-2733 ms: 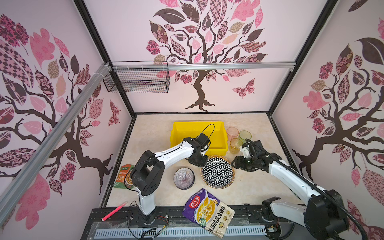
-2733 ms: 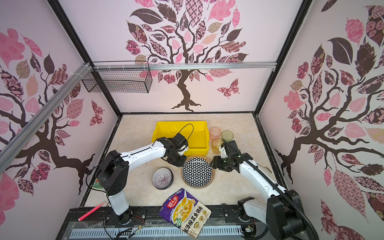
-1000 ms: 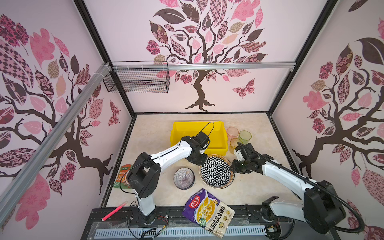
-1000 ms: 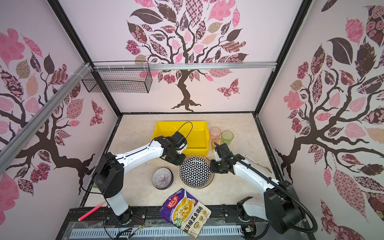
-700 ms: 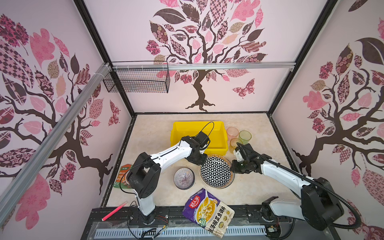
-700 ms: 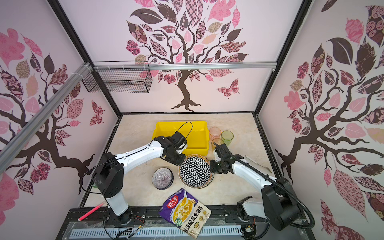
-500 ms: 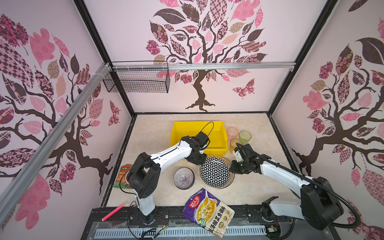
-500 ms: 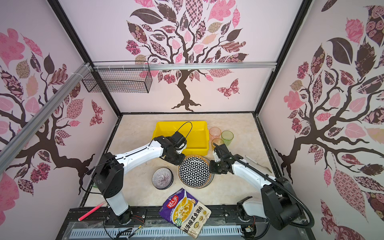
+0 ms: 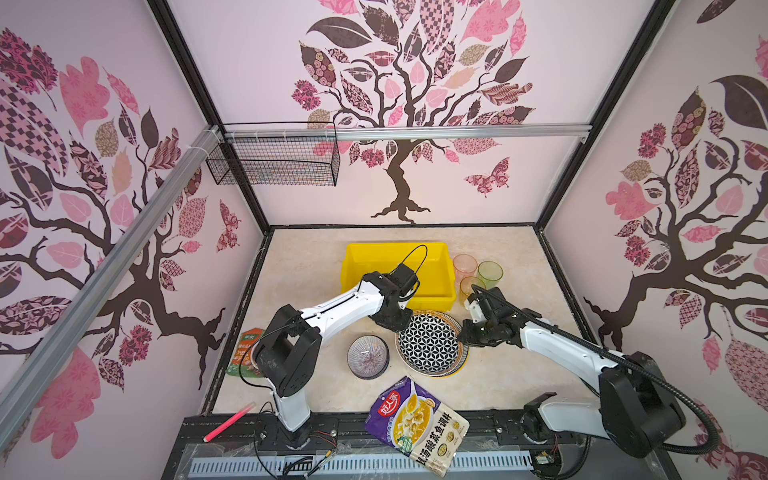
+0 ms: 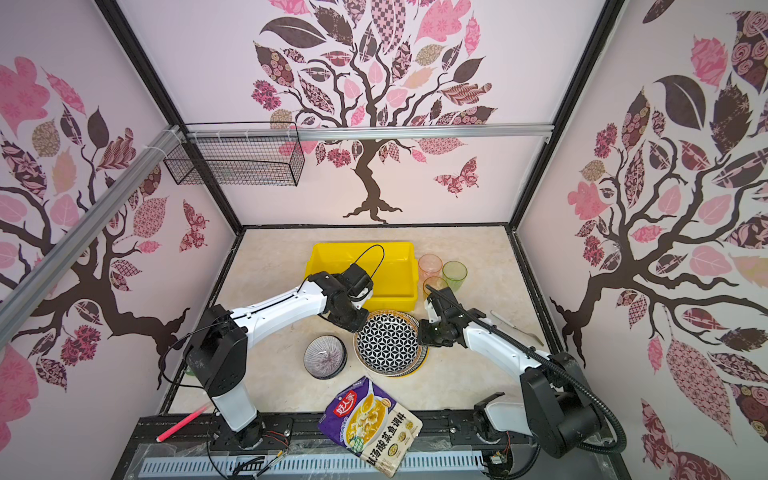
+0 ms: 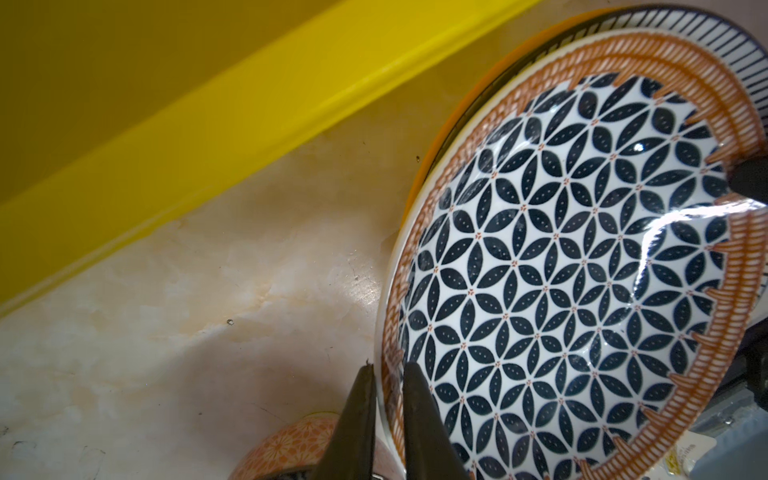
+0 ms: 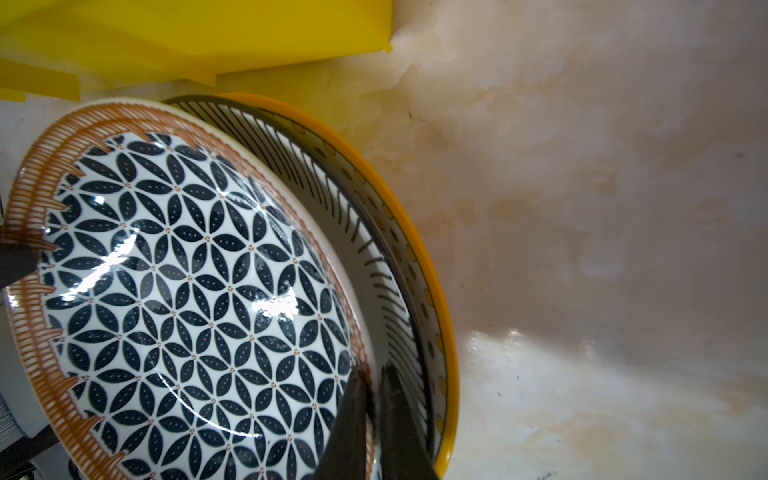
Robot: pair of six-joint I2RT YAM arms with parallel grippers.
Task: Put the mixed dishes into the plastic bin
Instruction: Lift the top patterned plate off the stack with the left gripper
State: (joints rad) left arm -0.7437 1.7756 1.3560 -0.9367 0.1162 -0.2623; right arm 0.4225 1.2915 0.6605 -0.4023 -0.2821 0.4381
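Observation:
The black-white geometric plate [image 9: 430, 343] [image 10: 387, 343] tops a stack and sits tilted. My left gripper [image 9: 401, 326] [image 11: 388, 365] is slightly open around its rim nearest the yellow plastic bin [image 9: 353, 266] [image 11: 208, 124]. At the opposite rim my right gripper [image 9: 463, 332] [image 12: 374, 370] is shut on the same plate. Beneath it lie a line-rimmed plate [image 12: 374, 249] and a yellow-rimmed plate [image 12: 432, 291]. A lined bowl [image 9: 368, 357] sits left of the stack. Pink [image 9: 464, 264], green [image 9: 490, 272] and amber [image 9: 469, 286] tumblers stand right of the bin.
A purple food pouch [image 9: 417, 424] lies at the front edge and a green-orange packet [image 9: 247, 345] by the left wall. A pink pen [image 9: 228, 422] rests on the front rail. A black wire basket [image 9: 274, 162] hangs high at back left. A utensil [image 10: 515, 326] lies near the right wall.
My right gripper has lowered at the plate's right rim and shut on it. The geometric plate has tipped up a little on the stack. The left gripper stays at its rim.

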